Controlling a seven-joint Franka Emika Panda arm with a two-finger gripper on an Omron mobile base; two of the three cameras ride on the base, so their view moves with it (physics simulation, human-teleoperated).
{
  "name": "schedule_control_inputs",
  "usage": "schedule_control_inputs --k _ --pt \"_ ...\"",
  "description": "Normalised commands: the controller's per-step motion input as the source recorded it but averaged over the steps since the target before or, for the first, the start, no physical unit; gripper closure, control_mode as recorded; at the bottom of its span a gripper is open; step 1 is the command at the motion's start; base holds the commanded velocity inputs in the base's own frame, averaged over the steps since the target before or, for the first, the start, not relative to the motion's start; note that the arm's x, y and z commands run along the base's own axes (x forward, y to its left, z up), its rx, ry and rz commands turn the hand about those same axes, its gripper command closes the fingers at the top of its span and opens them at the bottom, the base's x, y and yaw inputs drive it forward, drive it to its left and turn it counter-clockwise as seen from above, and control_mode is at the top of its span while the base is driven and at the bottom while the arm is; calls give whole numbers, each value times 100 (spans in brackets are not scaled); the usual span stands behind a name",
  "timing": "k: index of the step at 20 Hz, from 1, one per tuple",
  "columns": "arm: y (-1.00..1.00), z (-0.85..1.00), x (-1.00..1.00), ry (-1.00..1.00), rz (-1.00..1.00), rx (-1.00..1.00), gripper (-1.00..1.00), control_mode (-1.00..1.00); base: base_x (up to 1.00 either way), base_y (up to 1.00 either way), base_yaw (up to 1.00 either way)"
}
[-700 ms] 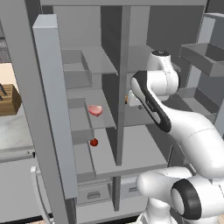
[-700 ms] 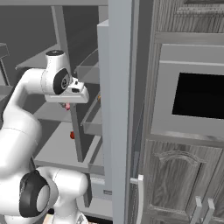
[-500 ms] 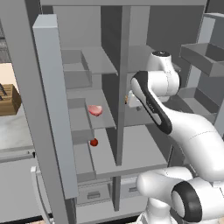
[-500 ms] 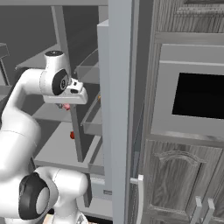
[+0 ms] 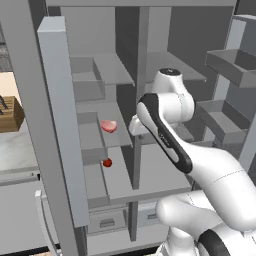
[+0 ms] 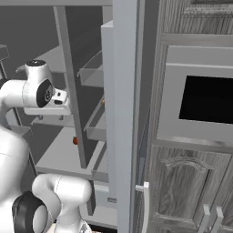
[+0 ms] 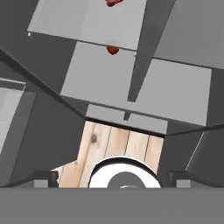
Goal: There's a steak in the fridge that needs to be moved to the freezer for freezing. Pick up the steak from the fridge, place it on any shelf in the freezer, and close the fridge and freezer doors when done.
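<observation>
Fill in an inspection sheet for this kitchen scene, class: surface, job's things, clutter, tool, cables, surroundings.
Surface: grey fridge shelf, mostly bare.
Job's things: steak lies flat on a middle shelf; both doors stand open; both doors carry shelf bins.
Clutter: small red ball on the shelf below the steak.
Tool: tool open, empty, apart from the steak.
Cables: nothing seen.
Surroundings: wooden cabinets with a built-in oven.

Flanking base views; downward hand view
</observation>
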Motion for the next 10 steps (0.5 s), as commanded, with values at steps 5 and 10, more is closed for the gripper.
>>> schedule_control_inputs --k 5,10 --pt "15 -6 3 0 20 0 -100 -100 0 0 0" --pt "20 -28 37 -2 25 0 -100 -100 0 0 0"
